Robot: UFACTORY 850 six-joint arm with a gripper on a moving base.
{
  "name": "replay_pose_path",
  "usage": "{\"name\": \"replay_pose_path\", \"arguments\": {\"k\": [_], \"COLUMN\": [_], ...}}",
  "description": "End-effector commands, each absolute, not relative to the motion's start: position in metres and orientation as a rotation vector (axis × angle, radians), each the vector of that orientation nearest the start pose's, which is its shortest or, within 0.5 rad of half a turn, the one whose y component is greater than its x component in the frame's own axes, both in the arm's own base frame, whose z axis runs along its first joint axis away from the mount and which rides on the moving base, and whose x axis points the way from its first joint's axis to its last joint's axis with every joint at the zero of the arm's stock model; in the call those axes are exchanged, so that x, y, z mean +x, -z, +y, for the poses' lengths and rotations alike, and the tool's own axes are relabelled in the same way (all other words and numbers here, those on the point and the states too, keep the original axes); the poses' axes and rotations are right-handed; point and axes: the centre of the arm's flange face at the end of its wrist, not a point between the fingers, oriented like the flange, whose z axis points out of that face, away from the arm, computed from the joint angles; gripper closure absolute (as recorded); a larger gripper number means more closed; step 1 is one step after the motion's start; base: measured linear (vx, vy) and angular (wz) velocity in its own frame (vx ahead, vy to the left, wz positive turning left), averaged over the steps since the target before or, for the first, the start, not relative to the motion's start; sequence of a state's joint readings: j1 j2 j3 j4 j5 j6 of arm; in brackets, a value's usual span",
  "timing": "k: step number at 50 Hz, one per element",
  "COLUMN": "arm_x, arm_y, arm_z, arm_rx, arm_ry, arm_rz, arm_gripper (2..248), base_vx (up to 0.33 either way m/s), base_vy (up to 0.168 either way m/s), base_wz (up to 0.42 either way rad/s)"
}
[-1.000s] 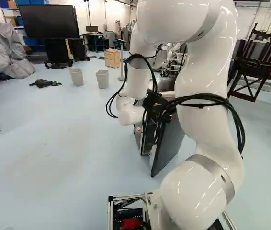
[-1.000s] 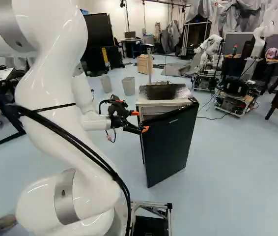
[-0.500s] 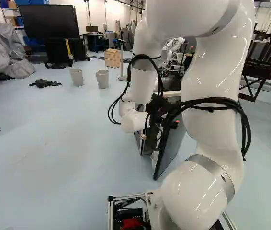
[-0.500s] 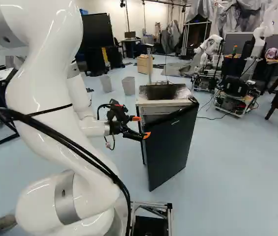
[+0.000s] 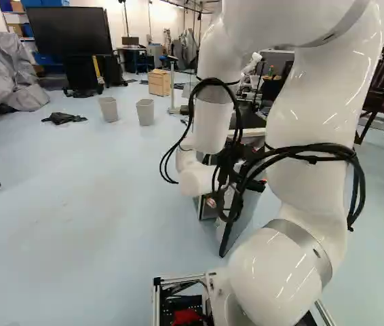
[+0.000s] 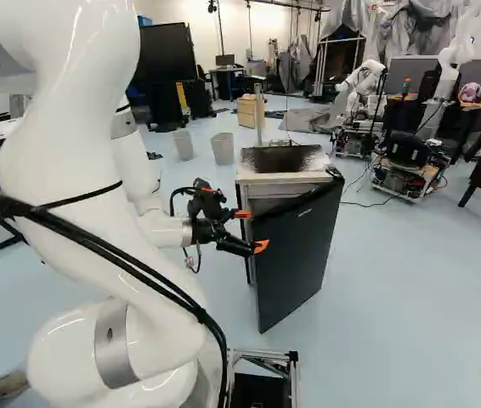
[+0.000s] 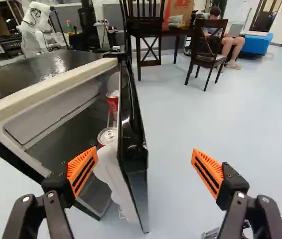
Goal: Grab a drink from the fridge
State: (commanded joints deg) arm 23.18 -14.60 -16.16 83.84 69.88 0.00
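My gripper [image 6: 252,230] is at the near side of the small fridge in the right base view, fingers wide apart. In the wrist view the open gripper [image 7: 145,167] has the free edge of the black door [image 7: 134,154] between its fingers, ungripped. One orange fingertip [image 7: 82,170] overlaps the door opening; the other [image 7: 208,172] is outside the door. The fridge [image 6: 285,177] has its door partly open. Inside the door stand a red can [image 7: 112,99] and another can [image 7: 107,135], its lower part hidden by the door's white inner shelf.
Past the door in the wrist view are a dark wooden chair [image 7: 208,47] and a seated person farther off. Two grey bins [image 5: 145,112] stand beyond the fridge. Another robot [image 6: 364,85] is behind the fridge, and a further one [image 6: 449,64] stands to its right in the right base view.
The door has swung slightly wider open. My arm and gripper have shifted the same way, rightward in the left base view, with the fingers staying open. The base has not moved.
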Motion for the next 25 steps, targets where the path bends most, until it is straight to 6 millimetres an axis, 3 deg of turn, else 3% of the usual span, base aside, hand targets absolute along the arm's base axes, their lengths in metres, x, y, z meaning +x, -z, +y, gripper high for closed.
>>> {"name": "replay_pose_path", "arguments": {"k": [25], "arm_x": [0.252], "arm_y": [-0.291], "arm_z": [0.0], "arm_rx": [1.796], "arm_ry": [-1.294], "arm_rz": [-1.153], "arm_gripper": [3], "base_vx": [0.0], "base_vy": [0.0], "base_wz": [0.0]}}
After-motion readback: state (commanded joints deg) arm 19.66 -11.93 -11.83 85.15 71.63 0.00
